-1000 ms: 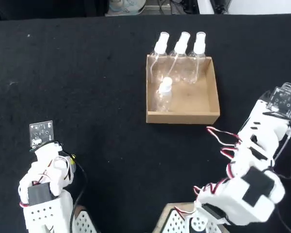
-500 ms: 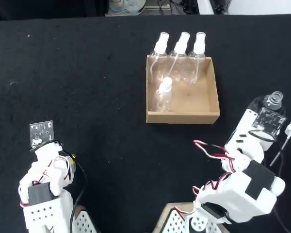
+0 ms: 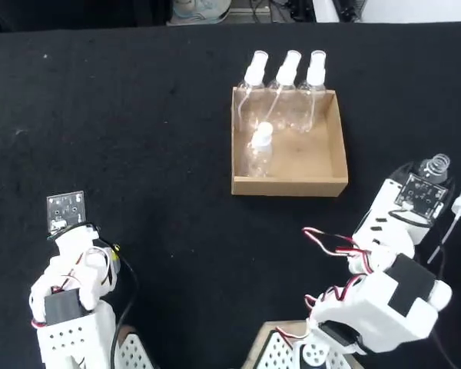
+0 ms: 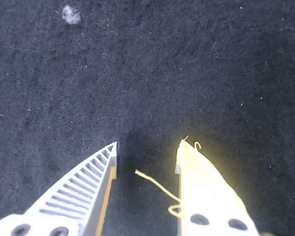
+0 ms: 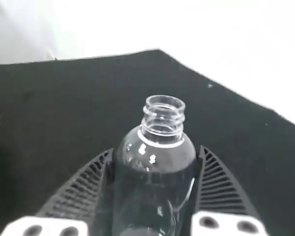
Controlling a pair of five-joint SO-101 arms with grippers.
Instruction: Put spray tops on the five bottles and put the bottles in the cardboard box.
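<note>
Black table [image 3: 138, 115], bottle [image 5: 156, 157] bottom cut off.

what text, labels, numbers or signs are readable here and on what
No readable text anywhere.
cardboard box: plain, no print seen.
bottles in it: no labels.
uncapped bottle in the right gripper: no label.
small board on the left arm: marks too small to read.

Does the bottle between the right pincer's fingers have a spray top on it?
No, the bottle between the right pincer fingers shows a bare threaded neck, open at the top.
</note>
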